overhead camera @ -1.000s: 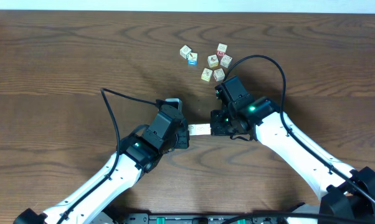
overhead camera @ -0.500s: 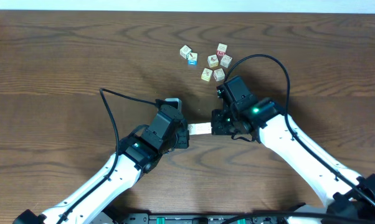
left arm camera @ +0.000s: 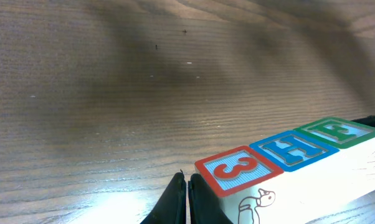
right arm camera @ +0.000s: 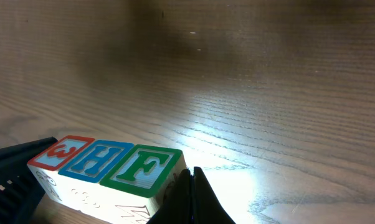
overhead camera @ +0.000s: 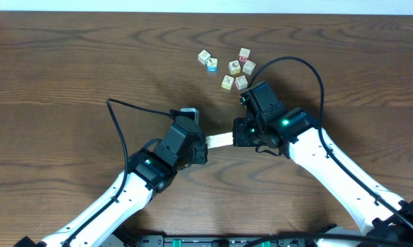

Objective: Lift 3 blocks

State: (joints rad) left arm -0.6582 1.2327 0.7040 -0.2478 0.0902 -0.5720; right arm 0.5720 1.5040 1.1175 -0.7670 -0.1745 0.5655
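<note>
Both of my grippers are closed tight, fingers pressed together with nothing between them, and I use them as two blunt ends. My left gripper [overhead camera: 204,142] sits just left of centre in the overhead view and my right gripper [overhead camera: 238,134] just right of centre. The three blocks [overhead camera: 220,140] lie between them as one short pale row, squeezed end to end, with its right end tilted slightly towards the top of the frame.

In the left wrist view my closed fingertips [left arm camera: 187,186] meet at the bottom edge and touch the near end of the row. The red-framed block [left arm camera: 237,171] with a 3 on top comes first, then the blue-framed block [left arm camera: 293,149] with an H, then the green-framed block [left arm camera: 337,132] with an F at the far right.

From the right wrist the order runs the other way. The green one [right arm camera: 141,168] is against my shut fingertips [right arm camera: 190,180] at bottom centre, the blue one [right arm camera: 94,158] is in the middle, and the red one [right arm camera: 60,152] is at lower left, against the dark body of the other gripper [right arm camera: 13,163].

The row seems to hang a little above the desk [overhead camera: 69,68], though I cannot be sure from these angles.

A cluster of loose cubes [overhead camera: 234,67] sits at upper centre of the overhead frame, just above my right arm.
</note>
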